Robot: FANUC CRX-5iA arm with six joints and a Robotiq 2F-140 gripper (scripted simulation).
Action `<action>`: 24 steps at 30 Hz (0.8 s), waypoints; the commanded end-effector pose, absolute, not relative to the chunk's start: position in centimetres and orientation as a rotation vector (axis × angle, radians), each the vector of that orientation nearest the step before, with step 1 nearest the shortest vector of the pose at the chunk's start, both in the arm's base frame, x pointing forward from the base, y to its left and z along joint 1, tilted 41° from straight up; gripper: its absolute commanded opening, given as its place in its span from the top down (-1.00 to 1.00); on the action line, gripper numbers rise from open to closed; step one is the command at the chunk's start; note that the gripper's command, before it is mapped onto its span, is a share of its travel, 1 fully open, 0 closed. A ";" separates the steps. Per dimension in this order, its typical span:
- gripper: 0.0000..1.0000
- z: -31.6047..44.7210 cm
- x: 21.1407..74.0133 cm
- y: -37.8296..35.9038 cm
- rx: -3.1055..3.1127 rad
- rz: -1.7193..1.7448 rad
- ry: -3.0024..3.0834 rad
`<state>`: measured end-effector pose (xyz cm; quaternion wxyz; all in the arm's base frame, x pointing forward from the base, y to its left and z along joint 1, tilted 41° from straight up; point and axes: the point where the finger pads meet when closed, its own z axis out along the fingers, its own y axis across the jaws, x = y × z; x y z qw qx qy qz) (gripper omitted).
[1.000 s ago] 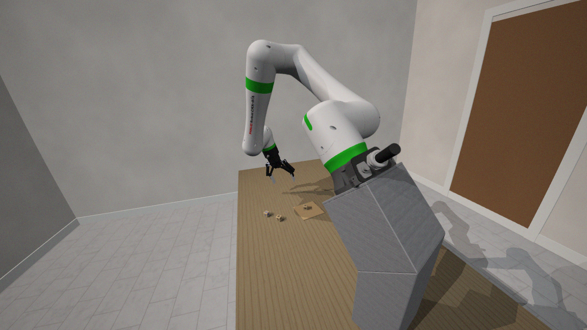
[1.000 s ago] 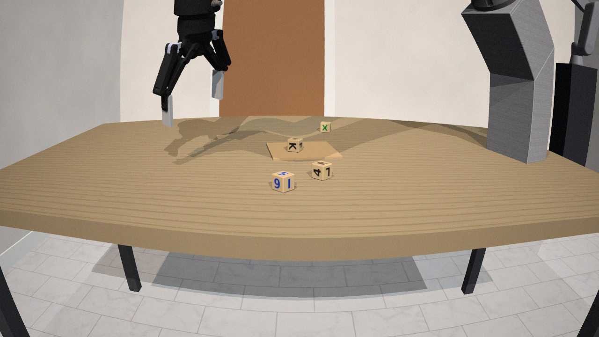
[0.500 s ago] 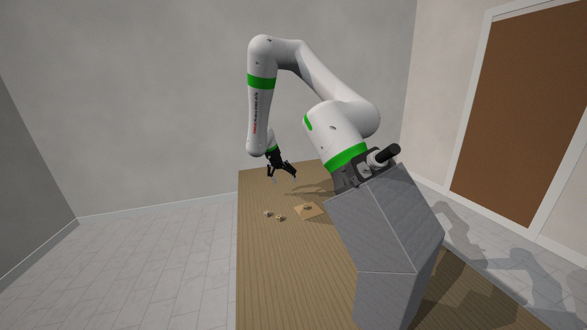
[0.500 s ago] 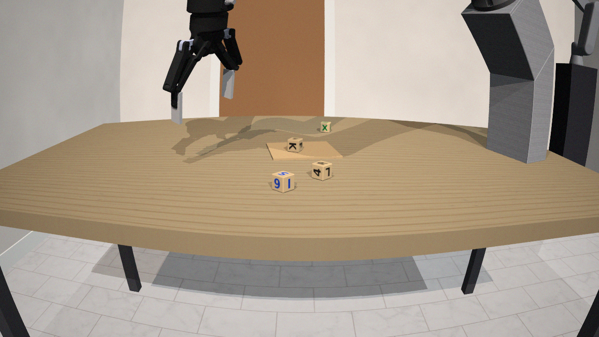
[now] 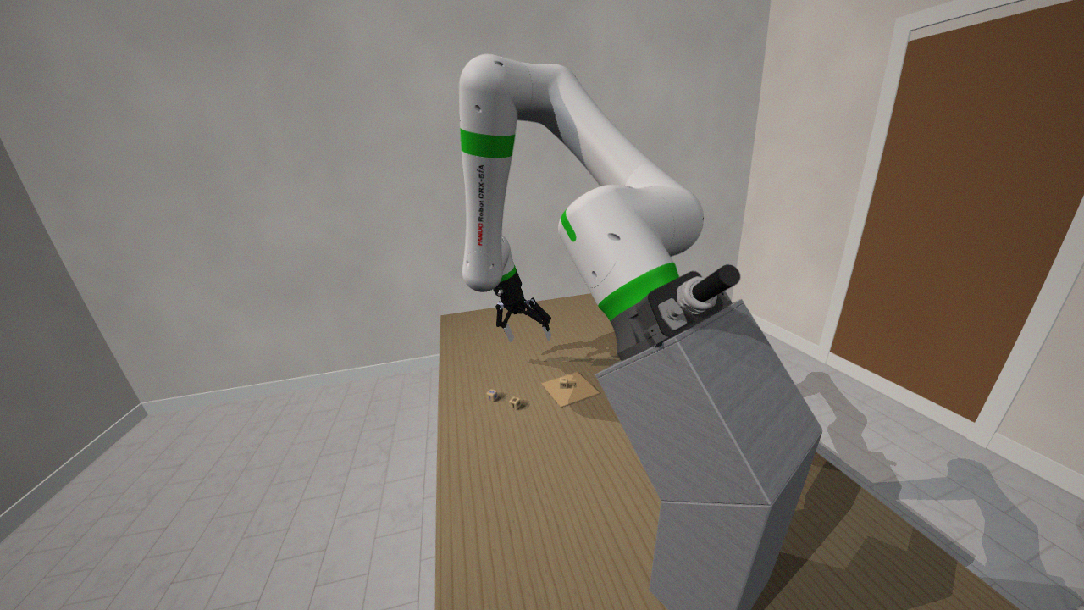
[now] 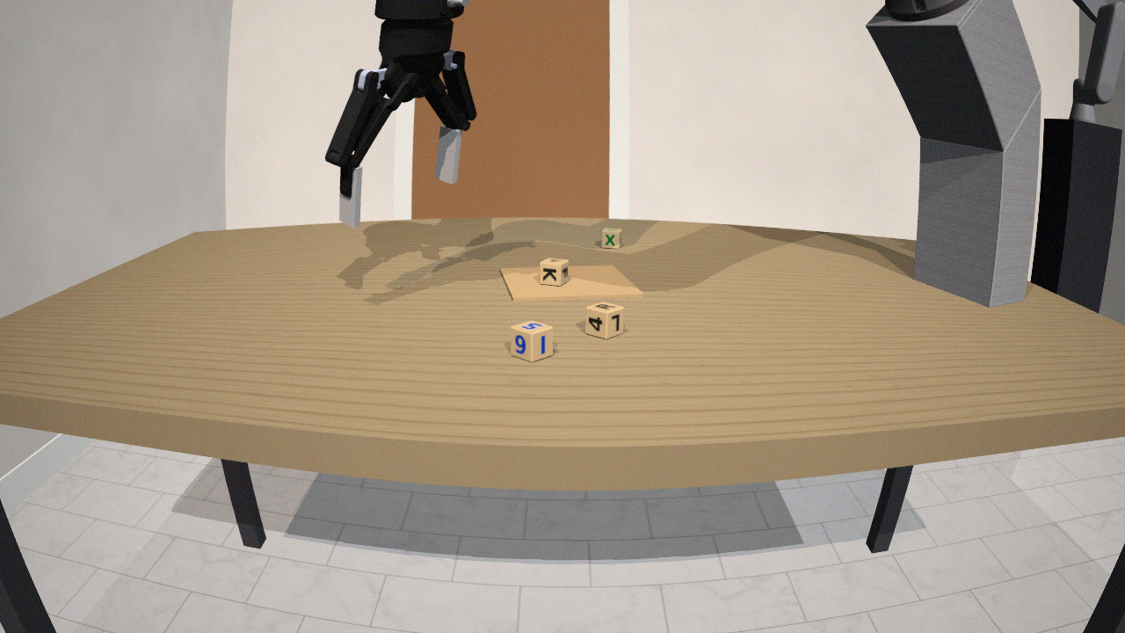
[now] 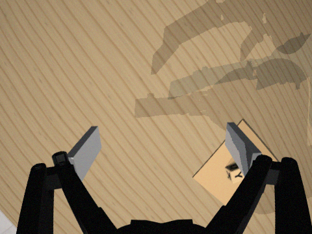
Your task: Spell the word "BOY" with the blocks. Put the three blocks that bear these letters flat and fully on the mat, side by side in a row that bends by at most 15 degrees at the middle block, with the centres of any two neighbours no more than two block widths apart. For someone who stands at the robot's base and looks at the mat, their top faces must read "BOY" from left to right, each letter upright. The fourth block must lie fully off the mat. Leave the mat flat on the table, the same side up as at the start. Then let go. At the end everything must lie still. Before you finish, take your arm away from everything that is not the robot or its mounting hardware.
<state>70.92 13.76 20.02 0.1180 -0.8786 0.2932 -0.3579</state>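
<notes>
Black and wide open, our tool (image 5: 528, 335) (image 6: 399, 188) (image 7: 162, 136) hangs above the desk (image 5: 484, 485) (image 6: 550, 393) (image 7: 97, 65), the K-faced block (image 5: 563, 383) (image 6: 552, 272) (image 7: 237, 175) sitting on the mat (image 5: 562, 397) (image 6: 525, 289) (image 7: 211, 175), lower and baseward of our fingers.

Over the last second the gripper (image 5: 528, 337) (image 6: 398, 204) (image 7: 162, 136) has shifted rightward in the exterior view, toward the mat's (image 5: 562, 399) (image 6: 520, 287) (image 7: 211, 175) side of the picture, and its fingers sit slightly higher there. In the top view the arm's (image 5: 489, 204) elbow has climbed, while the lower end of the forearm has swung right, leaving that link closer to upright. The gripper's shadow (image 6: 369, 264) on the table has slid rightward too, and the shading over the mat seems to have changed, though its soft edges are hard to trace.
</notes>
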 end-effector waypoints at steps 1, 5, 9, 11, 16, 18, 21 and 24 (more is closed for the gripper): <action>-1.00 18.8 69.0 13.0 -2.532 -1.058 0.885; -1.00 18.8 69.0 13.0 -2.532 -1.058 0.885; -1.00 18.8 69.0 13.0 -2.532 -1.058 0.885; -1.00 18.8 69.0 13.0 -2.532 -1.058 0.885; -1.00 18.8 69.0 13.0 -2.532 -1.058 0.885; -1.00 18.2 68.1 12.7 -2.514 -1.063 0.898; -1.00 17.7 67.2 12.3 -2.496 -1.067 0.909; -1.00 17.7 67.2 12.3 -2.496 -1.067 0.909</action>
